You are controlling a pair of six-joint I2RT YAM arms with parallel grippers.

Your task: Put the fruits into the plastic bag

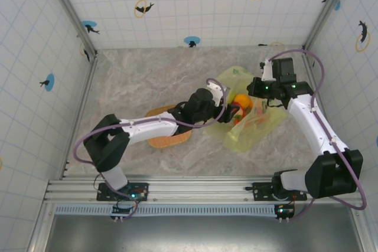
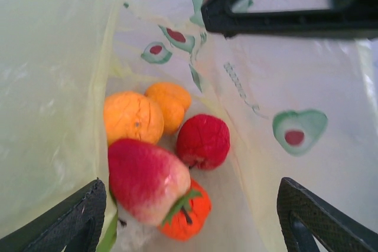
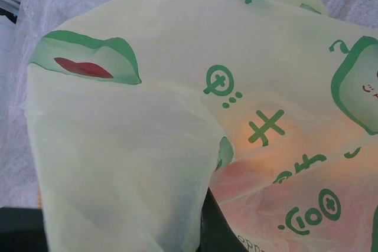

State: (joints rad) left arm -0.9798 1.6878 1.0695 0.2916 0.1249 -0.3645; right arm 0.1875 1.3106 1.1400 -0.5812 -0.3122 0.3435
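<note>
Jaws released above the bagged fruits [image 2: 133, 117], the left gripper [image 2: 192, 208] may snag the plastic bag [image 2: 56, 69] on withdrawal, tearing it from the right gripper's [image 1: 258, 88] clench.

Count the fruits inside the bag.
5: a big orange, a small orange behind it, a round red fruit beside them, a pink-red fruit in front overlapping an orange stalked fruit. Others possibly hidden.

Fruits [image 2: 147, 181] crowd the left of the plastic bag [image 2: 307, 75]; right of the red fruit [image 2: 202, 141] seems passable.
</note>
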